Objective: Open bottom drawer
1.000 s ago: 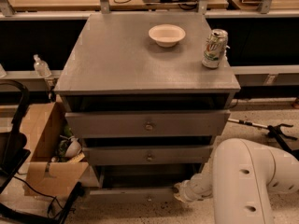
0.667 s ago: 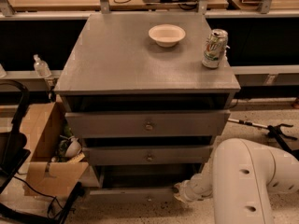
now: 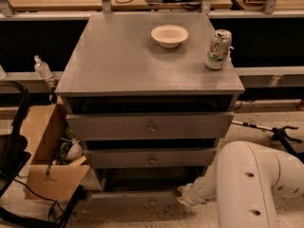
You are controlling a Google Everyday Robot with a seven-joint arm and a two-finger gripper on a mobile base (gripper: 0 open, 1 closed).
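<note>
The grey cabinet [image 3: 142, 61] has three drawers stacked in its front. The bottom drawer [image 3: 123, 198] is the lowest strip, just above the floor, with a small knob [image 3: 152, 203] at its centre. It stands out further than the two above, and a dark gap shows over it. My gripper [image 3: 182, 195] is at the right end of that drawer front, right of the knob. The white arm [image 3: 251, 184] reaches in from the lower right. Whether the gripper touches the drawer is unclear.
A white bowl [image 3: 169, 35] and a drink can [image 3: 218, 49] stand on the cabinet top. An open cardboard box [image 3: 45, 151] with clutter sits left of the cabinet, next to a black frame [image 3: 12, 141]. A metal tool [image 3: 270, 129] lies on the floor at the right.
</note>
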